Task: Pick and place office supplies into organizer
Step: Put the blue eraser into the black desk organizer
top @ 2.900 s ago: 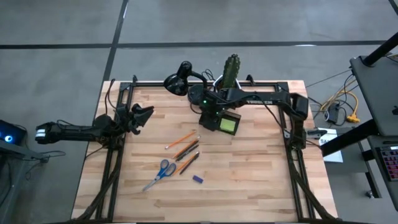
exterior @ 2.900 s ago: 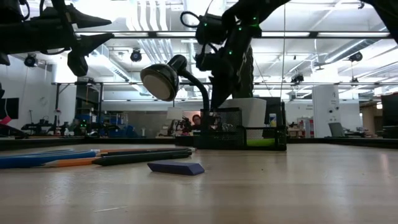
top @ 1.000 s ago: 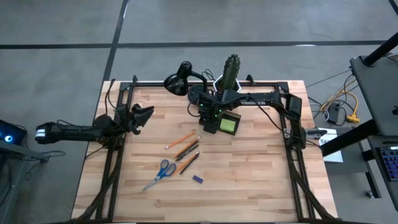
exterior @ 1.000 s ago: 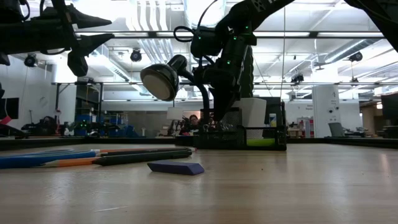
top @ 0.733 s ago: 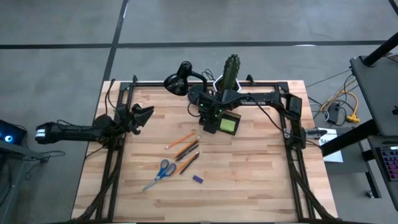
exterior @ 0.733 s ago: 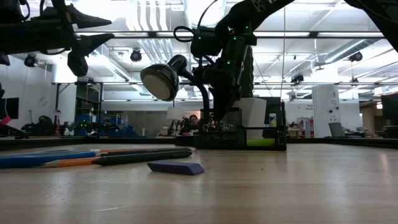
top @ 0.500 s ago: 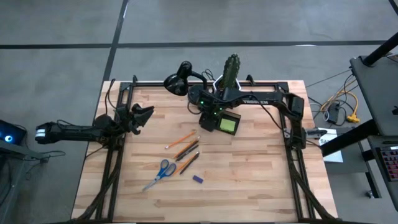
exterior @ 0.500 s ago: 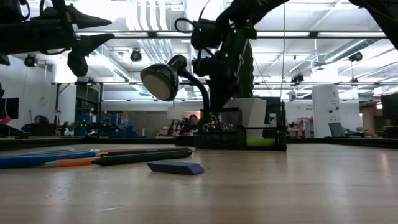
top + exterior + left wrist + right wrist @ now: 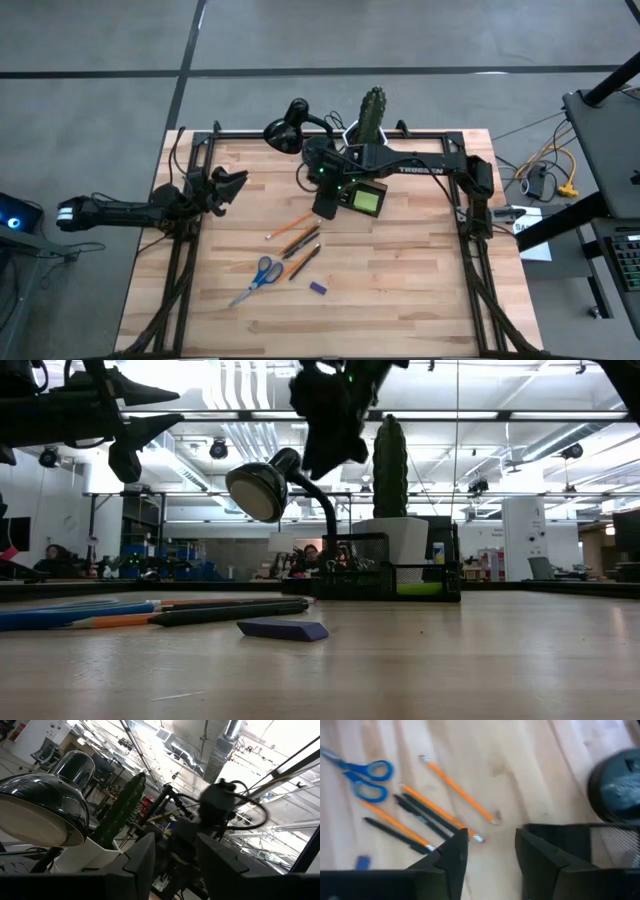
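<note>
Right gripper (image 9: 487,852): its two dark fingers (image 9: 451,854) stand parted with bare desk (image 9: 400,290) showing between them, holding nothing. The gripper hangs in the air just beside the left end of the organizer (image 9: 362,198), above the desk's rear middle (in the low view it shows high up, level with the lamp's head). Past the fingers lie the loose supplies: an orange pencil (image 9: 457,792), further orange and dark pencils (image 9: 415,822) side by side, and blue-handled scissors (image 9: 362,779); a small blue block (image 9: 318,288) lies nearest the desk's front edge, apart from the scissors. The organizer, a dark mesh box, stands at the rear of the desk with a lime-green sticky-note pad (image 9: 367,201) inside it. Behind it stand a black desk lamp (image 9: 285,130) and a cactus (image 9: 372,112) in a white pot.

Left gripper (image 9: 225,187): it waits over the desk's left edge, fingers (image 9: 142,857) apart and empty.
</note>
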Action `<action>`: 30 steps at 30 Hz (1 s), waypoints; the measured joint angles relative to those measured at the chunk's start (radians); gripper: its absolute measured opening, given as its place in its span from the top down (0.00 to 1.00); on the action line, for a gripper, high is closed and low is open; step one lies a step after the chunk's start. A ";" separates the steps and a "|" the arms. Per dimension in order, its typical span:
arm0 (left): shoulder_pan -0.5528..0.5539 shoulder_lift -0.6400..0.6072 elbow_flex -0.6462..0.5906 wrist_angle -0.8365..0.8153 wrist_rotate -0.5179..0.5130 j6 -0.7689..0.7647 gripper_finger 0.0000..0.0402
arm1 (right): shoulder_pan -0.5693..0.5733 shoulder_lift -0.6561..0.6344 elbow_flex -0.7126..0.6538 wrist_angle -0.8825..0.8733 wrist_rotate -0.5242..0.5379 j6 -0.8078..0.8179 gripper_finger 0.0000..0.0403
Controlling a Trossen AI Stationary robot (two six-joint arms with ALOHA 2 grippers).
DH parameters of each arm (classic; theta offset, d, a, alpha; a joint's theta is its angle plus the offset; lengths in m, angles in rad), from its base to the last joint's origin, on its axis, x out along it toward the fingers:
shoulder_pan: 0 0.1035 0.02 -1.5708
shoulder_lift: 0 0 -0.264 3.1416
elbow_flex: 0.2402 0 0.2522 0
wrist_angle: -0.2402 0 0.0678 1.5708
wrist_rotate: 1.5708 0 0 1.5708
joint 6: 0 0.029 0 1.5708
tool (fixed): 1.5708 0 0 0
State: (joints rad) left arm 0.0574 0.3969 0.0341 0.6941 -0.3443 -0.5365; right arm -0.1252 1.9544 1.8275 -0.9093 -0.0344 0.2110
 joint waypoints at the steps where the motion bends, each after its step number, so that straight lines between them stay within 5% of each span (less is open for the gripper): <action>1: 0.000 0.000 0.000 0.000 0.000 0.000 0.68 | 0.014 0.000 0.010 -0.002 0.000 0.002 0.59; 11: 0.000 0.000 0.000 0.000 0.004 -0.003 0.68 | 0.180 0.000 0.069 0.005 0.000 0.138 0.49; 30: 0.000 0.000 0.000 -0.001 0.026 -0.002 0.68 | 0.439 0.075 0.066 0.144 0.010 0.162 0.48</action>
State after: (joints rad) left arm 0.0574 0.3969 0.0341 0.6930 -0.3180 -0.5385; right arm 0.3140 2.0290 1.8935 -0.7653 -0.0240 0.3729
